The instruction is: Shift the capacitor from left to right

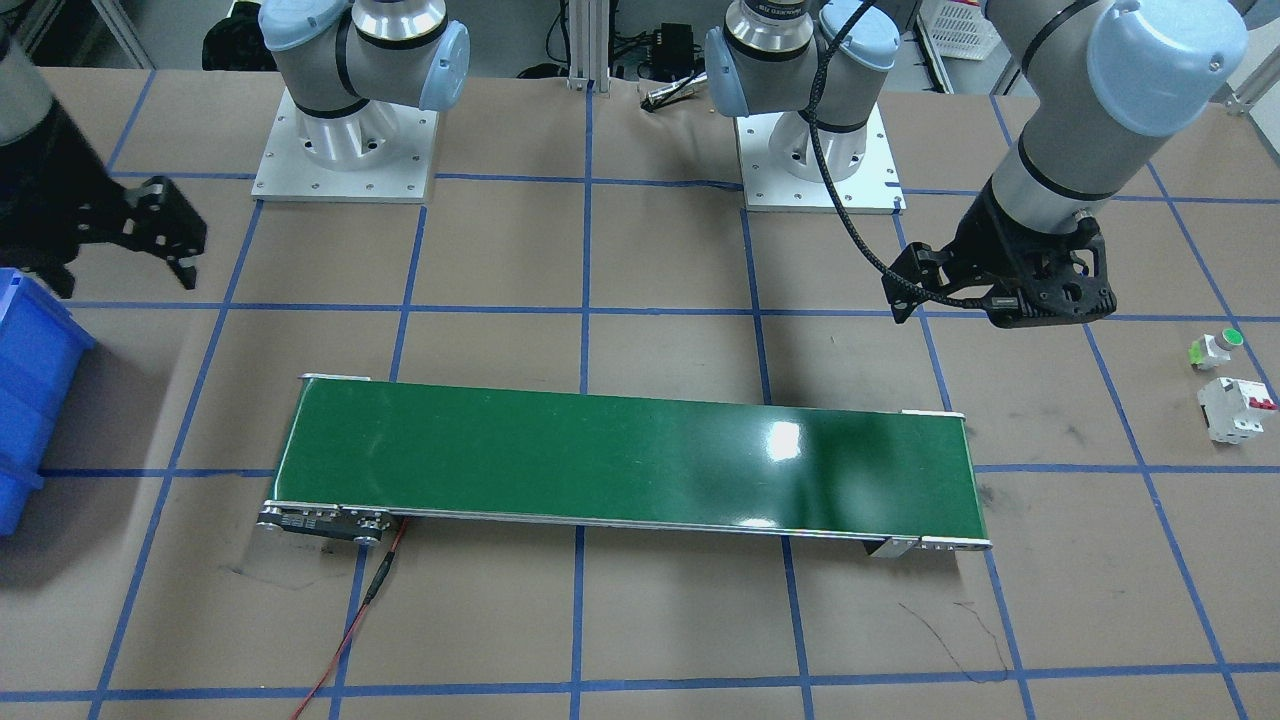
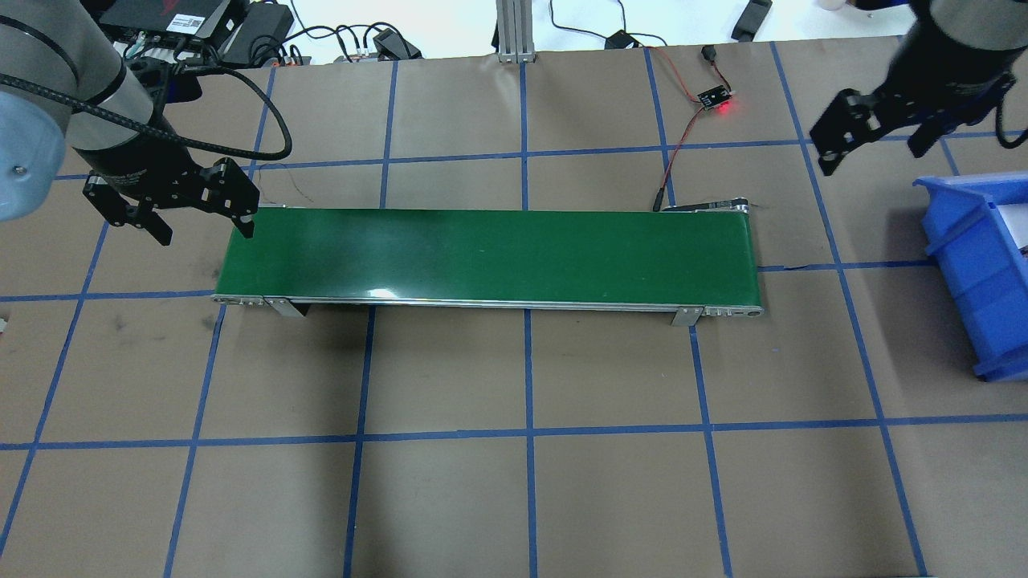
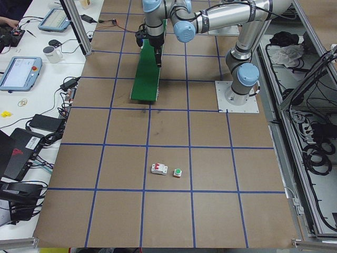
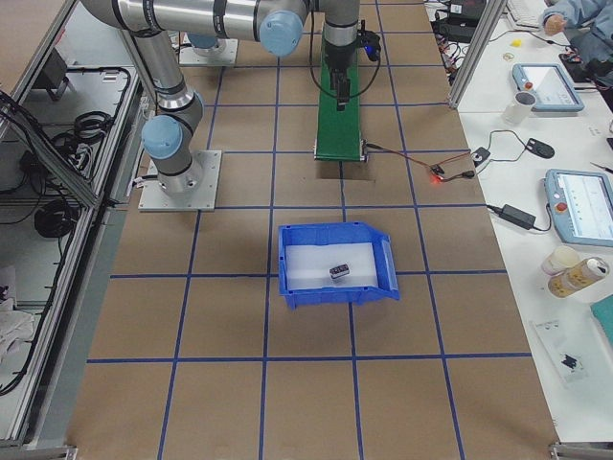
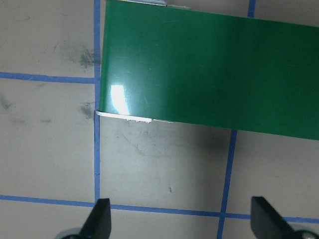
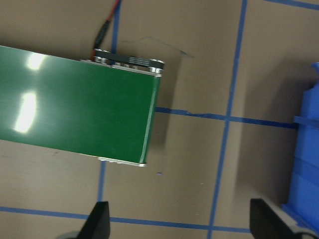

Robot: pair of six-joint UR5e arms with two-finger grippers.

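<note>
Capacitor [image 4: 340, 272] lies in blue bin [image 4: 335, 294] (left gripper [image 5: 182, 220] and right gripper [image 6: 180, 220] gape empty)

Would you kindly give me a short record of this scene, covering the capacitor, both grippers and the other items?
capacitor: lying inside the blue bin, on the robot's right
left gripper: open, empty, above the table by the belt's left end
right gripper: open, empty, above the table between belt and bin
conveyor belt: green, nothing on it
circuit breaker: on the table, far left, beside the push button
</note>
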